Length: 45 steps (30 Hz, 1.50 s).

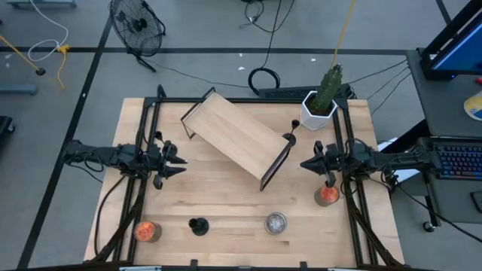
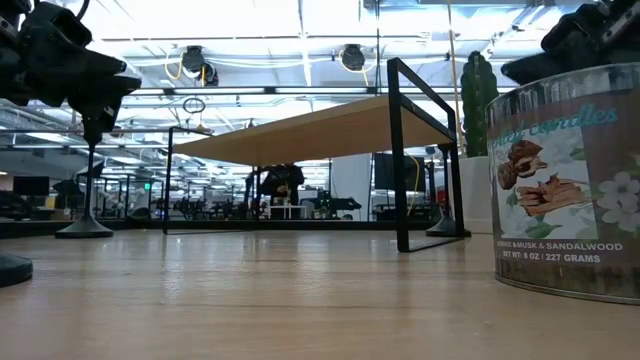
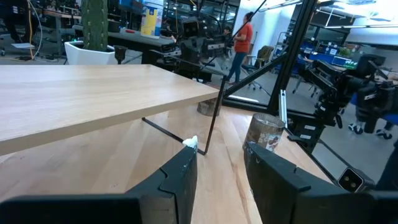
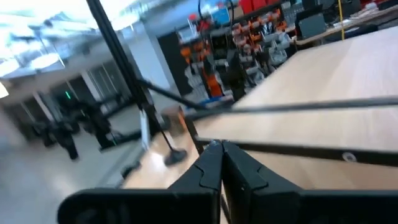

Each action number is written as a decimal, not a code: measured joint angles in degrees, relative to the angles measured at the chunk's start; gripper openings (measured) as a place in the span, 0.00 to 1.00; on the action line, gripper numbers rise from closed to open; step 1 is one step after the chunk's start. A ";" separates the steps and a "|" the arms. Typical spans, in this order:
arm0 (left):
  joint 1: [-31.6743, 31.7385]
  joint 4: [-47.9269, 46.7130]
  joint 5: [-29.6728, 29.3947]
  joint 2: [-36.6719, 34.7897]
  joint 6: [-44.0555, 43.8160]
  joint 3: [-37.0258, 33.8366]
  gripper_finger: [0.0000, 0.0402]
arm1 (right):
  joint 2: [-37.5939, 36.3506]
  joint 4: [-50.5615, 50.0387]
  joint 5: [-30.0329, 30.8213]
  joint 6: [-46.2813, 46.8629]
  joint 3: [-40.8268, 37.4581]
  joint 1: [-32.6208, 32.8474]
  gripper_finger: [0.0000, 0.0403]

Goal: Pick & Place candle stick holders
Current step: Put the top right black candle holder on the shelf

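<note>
Listing hazards, largest item first
Wooden shelf (image 1: 237,138): mid-table on black legs; a low sweep could snag its frame
Cactus pot (image 1: 319,111): far right corner, liable to tip
Left gripper (image 1: 178,161): fingers parted, empty, beside the shelf
Right gripper (image 1: 306,163): fingers pressed together, empty
Silvery cup (image 1: 276,223), orange glass cups (image 1: 147,230) (image 1: 327,196), black holder (image 1: 198,225): near edge; glass may slip or roll off

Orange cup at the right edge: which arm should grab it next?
Right, probably. The right tool hovers close to that orange cup, on the same side of the table. The left tool sits across the table, beyond the wooden shelf.
</note>
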 joint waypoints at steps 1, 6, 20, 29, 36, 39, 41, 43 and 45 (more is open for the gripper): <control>-0.01 0.00 0.00 0.00 0.01 0.00 0.34 | 0.00 1.35 0.00 1.05 0.00 0.00 0.00; 0.00 0.00 0.00 0.00 0.00 0.00 0.34 | 0.00 9.14 0.89 -0.27 0.00 0.00 0.00; 0.00 0.00 0.00 0.01 0.00 0.00 0.34 | -0.02 23.34 30.05 -11.59 0.02 -0.02 0.00; 0.00 -0.02 -0.01 0.00 3.46 -0.01 0.34 | -0.02 23.36 30.10 -13.57 0.02 -0.02 0.00; -0.01 -0.02 -0.02 0.00 3.29 0.00 0.34 | 0.69 21.30 30.32 -13.57 0.60 -0.02 0.03; -0.01 -0.02 -0.02 0.01 3.29 -0.02 0.34 | 2.36 17.28 31.72 -13.72 2.90 -0.02 0.08; -0.01 -0.02 -0.02 0.00 3.27 -0.01 0.34 | 3.84 12.43 32.87 -13.77 4.67 -0.02 0.13; 0.00 -0.02 -0.02 0.01 3.27 -0.01 0.34 | 5.73 9.43 33.38 -14.24 7.87 -0.02 0.19; -0.01 -0.02 -0.01 -0.01 3.27 0.00 0.34 | 7.20 7.68 34.96 -15.77 10.42 0.00 0.26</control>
